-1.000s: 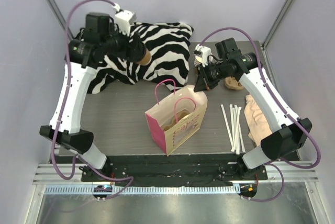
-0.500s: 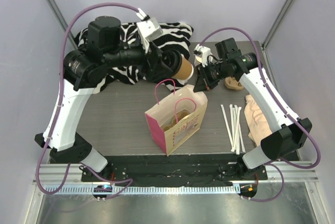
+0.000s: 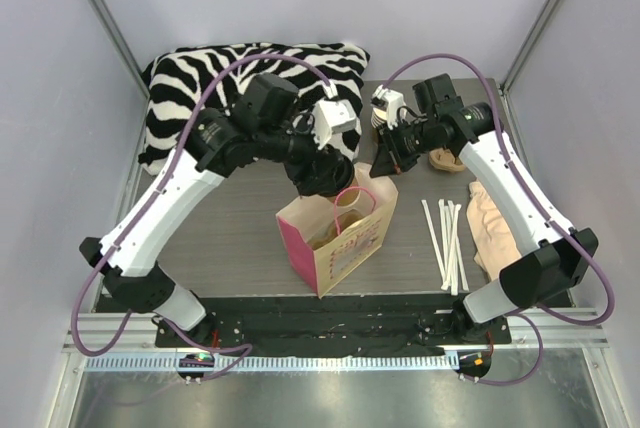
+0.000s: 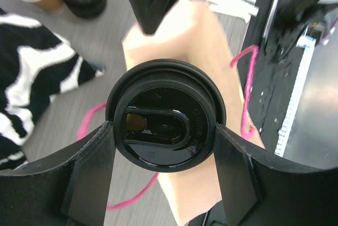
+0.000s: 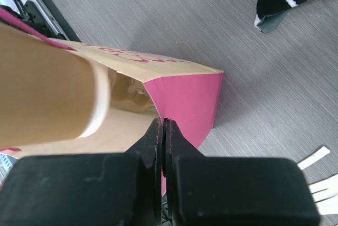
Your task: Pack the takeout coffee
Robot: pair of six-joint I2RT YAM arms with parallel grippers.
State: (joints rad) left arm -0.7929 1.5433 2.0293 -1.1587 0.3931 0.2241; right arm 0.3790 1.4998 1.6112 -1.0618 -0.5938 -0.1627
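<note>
Left wrist: left fingers (image 4: 90, 178) clamp black-lidded takeout coffee (image 4: 165, 122); right fingers (image 5: 150, 149) pinch pink bag (image 5: 190, 99).

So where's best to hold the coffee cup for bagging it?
Probably take the coffee cup at its lidded top, from above, fingers on opposite sides of the round lid, as the left gripper has it. That leaves the body hanging free to go bottom-first into the open bag.

Print on the pink bag (image 3: 345, 248) and embossing on the lid of the takeout coffee (image 4: 166, 123) are unreadable.
</note>
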